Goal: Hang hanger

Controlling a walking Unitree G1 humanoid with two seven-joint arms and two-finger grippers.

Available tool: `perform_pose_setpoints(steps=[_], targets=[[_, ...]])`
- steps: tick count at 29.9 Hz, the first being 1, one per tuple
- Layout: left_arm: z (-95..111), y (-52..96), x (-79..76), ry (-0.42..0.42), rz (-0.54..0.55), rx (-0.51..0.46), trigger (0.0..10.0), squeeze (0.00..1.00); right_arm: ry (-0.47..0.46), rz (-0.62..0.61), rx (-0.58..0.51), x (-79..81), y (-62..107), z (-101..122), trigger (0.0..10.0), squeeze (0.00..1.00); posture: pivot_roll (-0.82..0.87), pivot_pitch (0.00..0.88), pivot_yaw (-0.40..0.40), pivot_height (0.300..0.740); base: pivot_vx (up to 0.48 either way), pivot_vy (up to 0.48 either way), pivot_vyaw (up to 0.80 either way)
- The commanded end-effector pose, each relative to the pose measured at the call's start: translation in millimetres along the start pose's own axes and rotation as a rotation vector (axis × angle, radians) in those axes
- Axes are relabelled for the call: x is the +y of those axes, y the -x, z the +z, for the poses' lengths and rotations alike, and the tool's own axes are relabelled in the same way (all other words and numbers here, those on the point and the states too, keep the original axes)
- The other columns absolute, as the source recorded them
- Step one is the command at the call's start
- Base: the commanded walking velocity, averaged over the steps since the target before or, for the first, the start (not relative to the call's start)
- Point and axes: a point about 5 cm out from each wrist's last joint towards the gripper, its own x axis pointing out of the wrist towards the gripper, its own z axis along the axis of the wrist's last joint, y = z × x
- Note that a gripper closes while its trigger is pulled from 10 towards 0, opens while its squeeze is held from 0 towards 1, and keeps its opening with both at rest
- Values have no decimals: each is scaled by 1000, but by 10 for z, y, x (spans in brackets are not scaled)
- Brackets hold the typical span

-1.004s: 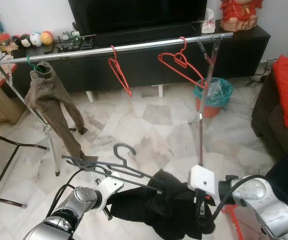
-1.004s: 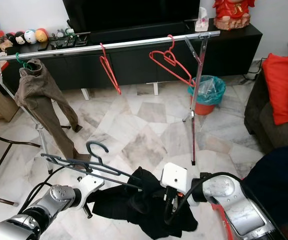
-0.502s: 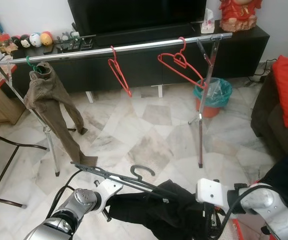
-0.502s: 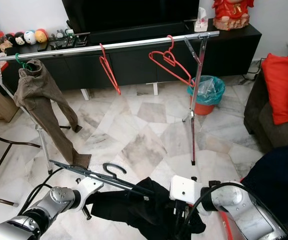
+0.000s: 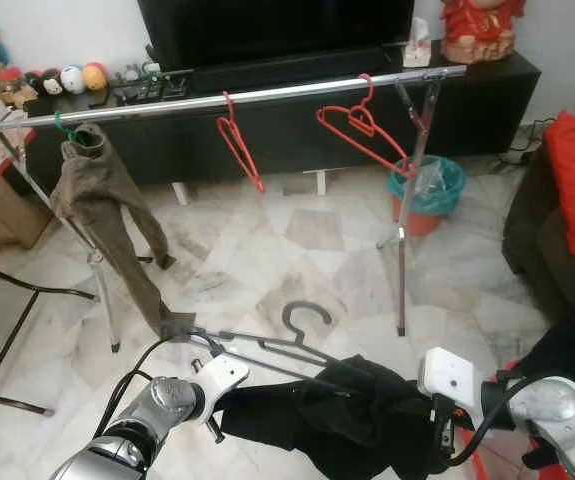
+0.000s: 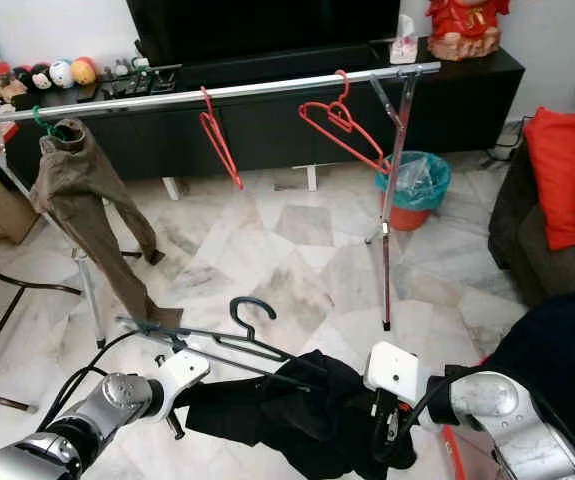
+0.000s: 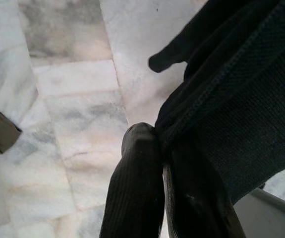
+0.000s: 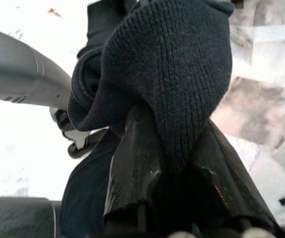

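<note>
Low in front, both hands hold a dark garment point(image 5: 347, 420) draped on the grey hanger point(image 5: 267, 345): the left hand point(image 7: 157, 163) is pinched shut on its fabric, the right hand point(image 8: 157, 163) clamped on a knit fold. The hanger lies nearly flat, long axis running 9 to 3 o'clock, hook point(image 5: 307, 315) toward 12. Judged step: adjusting the garment on it. Next, lift the hook over the rail point(image 5: 217, 100), far at 12 o'clock.

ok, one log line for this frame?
left gripper: shut on black garment | right gripper: shut on black garment | dark hanger: in garment, below rail
</note>
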Motion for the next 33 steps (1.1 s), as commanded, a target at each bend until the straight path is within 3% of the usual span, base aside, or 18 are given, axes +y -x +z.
perform_pose_setpoints(steps=[1,3,7,9,11,14,19,21,23,29,31,32,33], targets=[[-322,139,87,33,53,125,10000,0,9,-53,20,-81,198,-21,0,0,-71,54,145,740,0,0,0],[-327,150,106,30,64,126,10000,0,4,-11,64,12,186,-106,0,0,-71,54,145,740,0,0,0],[-301,150,128,22,77,118,10000,0,4,-7,64,50,117,-116,0,0,-69,54,148,740,0,0,0],[-280,144,134,23,84,110,10000,0,-26,-30,-89,36,46,51,0,0,-65,52,150,740,0,0,0],[-277,143,136,23,85,109,10000,0,-26,-19,-109,50,36,79,0,0,-65,52,150,740,0,0,0],[-265,146,154,21,103,104,10000,0,-17,17,-70,97,21,38,0,0,-65,53,151,740,0,0,0],[-237,145,173,36,116,87,10000,0,-4,-25,-40,61,-5,-12,0,0,-64,52,154,740,0,0,0],[-184,116,124,54,55,50,10000,0,-14,-102,-116,-20,-67,96,0,0,-63,50,156,740,0,0,0],[-183,84,10,15,-71,63,10000,0,-21,-112,-196,-37,-156,216,0,0,-61,46,159,740,0,0,0],[-250,81,-76,-88,-142,114,10000,0,-11,-95,-188,-35,-204,233,0,0,-56,41,156,740,0,0,0],[-245,79,-85,-87,-153,109,10000,0,-7,-98,-183,-51,-202,236,0,0,-57,41,155,740,0,0,0],[-243,80,-87,-85,-158,107,10000,141,-7,-100,-183,-55,-204,236,0,0,-57,41,155,740,0,0,0],[-238,82,-82,-89,-156,101,10000,1000,-2,-105,-177,-69,-197,231,0,0,-58,42,153,740,0,0,0]])
